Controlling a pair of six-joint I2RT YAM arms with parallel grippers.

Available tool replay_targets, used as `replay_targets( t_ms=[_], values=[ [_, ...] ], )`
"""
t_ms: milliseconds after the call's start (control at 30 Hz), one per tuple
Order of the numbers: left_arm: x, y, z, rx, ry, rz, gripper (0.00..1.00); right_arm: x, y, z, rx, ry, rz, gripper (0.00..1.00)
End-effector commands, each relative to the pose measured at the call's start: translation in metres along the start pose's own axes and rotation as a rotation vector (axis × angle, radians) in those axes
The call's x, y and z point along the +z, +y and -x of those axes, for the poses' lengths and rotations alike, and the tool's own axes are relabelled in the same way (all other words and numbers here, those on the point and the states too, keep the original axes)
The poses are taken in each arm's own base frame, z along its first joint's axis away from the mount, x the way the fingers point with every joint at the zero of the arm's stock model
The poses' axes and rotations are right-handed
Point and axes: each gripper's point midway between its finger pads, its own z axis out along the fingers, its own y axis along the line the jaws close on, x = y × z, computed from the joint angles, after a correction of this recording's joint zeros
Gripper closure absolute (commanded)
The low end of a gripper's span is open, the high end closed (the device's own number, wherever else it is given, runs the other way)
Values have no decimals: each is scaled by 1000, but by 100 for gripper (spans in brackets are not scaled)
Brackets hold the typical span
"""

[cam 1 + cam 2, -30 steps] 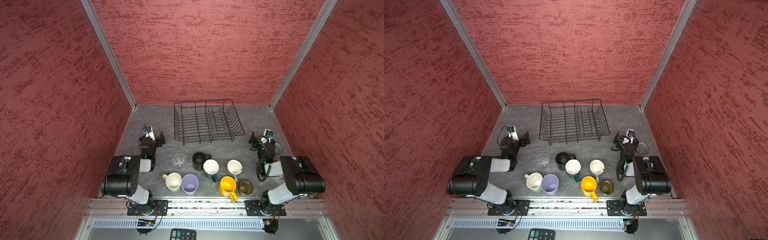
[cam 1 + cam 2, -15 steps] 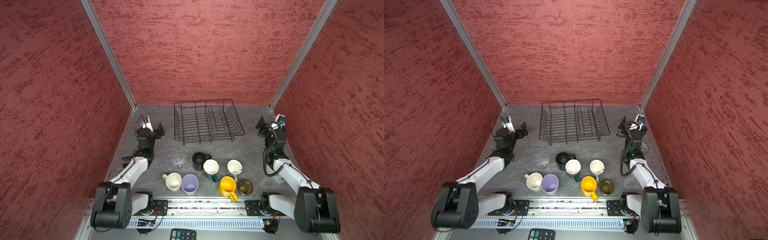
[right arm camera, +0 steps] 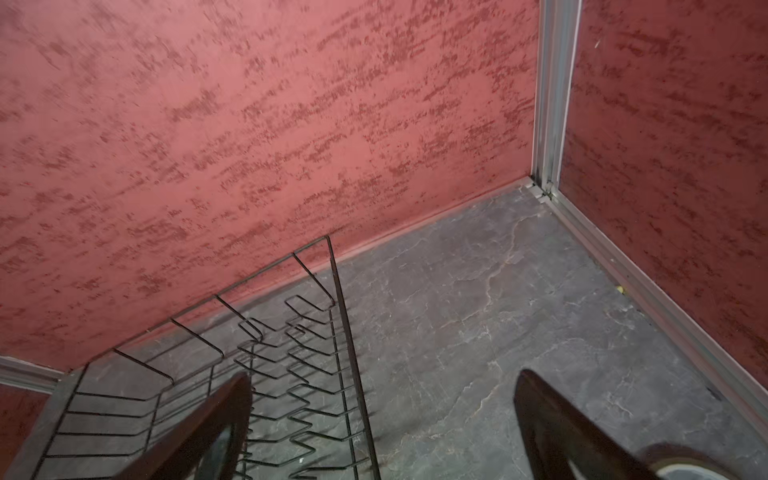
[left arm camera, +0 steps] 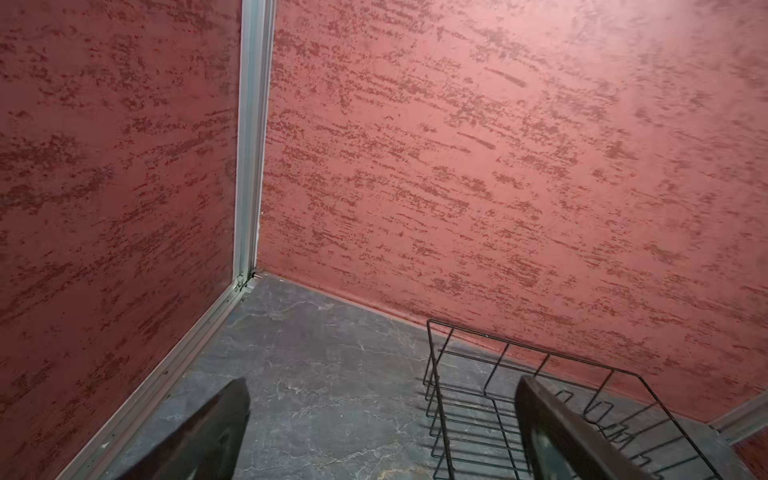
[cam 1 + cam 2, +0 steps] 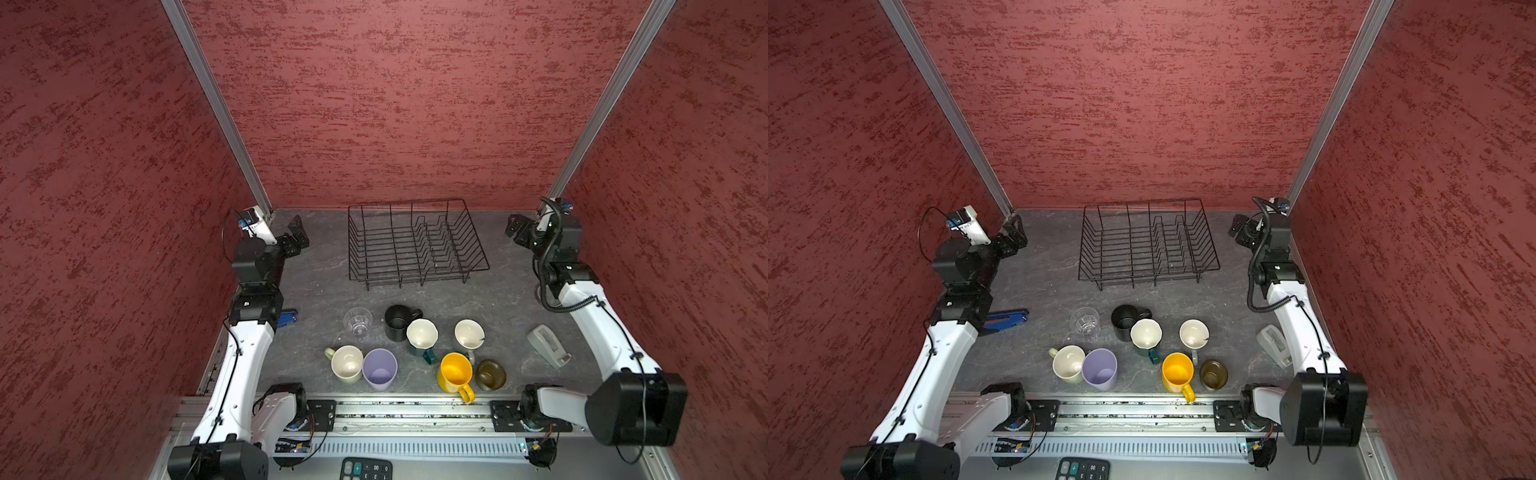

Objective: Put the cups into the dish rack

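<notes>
Grey tabletop [image 5: 324, 282], red walls [image 5: 395, 104]. L gripper [image 5: 300, 232] & R gripper [image 5: 515, 229] spread wide, empty, flanking dish rack [image 5: 415, 249] at rear, not touching. All 8 cups [image 5: 422, 333] upright near front rail [image 5: 399, 409], well apart from both.

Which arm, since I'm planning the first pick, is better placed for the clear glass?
Probably left: the clear glass stands on the left, nearer the left gripper; the right gripper is farther off.

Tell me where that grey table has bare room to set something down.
Bare: the strip between the dish rack and the black mug, and the table either side of the rack, to the left hand and right hand. Crowded: the near edge, where eight cups huddle.
</notes>
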Motion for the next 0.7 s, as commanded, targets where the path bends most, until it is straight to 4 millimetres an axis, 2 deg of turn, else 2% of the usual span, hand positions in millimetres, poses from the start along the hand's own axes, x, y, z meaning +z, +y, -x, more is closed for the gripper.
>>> replay_targets(
  t_ms=[0,100,200,333,367,400,667],
  values=[
    [16,4,-16,-95,140,-34,0,0,-13,-66,-21,302,-29,1],
    [28,2,-31,-146,219,-79,0,2,-3,-82,-15,351,51,3],
    [26,2,-40,-207,260,-122,0,5,2,-96,-21,392,105,9],
    [15,3,-32,-173,216,-129,0,18,7,-113,-33,465,154,17],
    [13,4,-29,-163,202,-124,0,19,9,-112,-39,466,167,20],
    [10,4,-26,-154,186,-118,0,27,7,-121,-40,496,166,23],
    [4,9,-19,-136,155,-109,0,55,1,-129,-75,513,156,33]
  ],
)
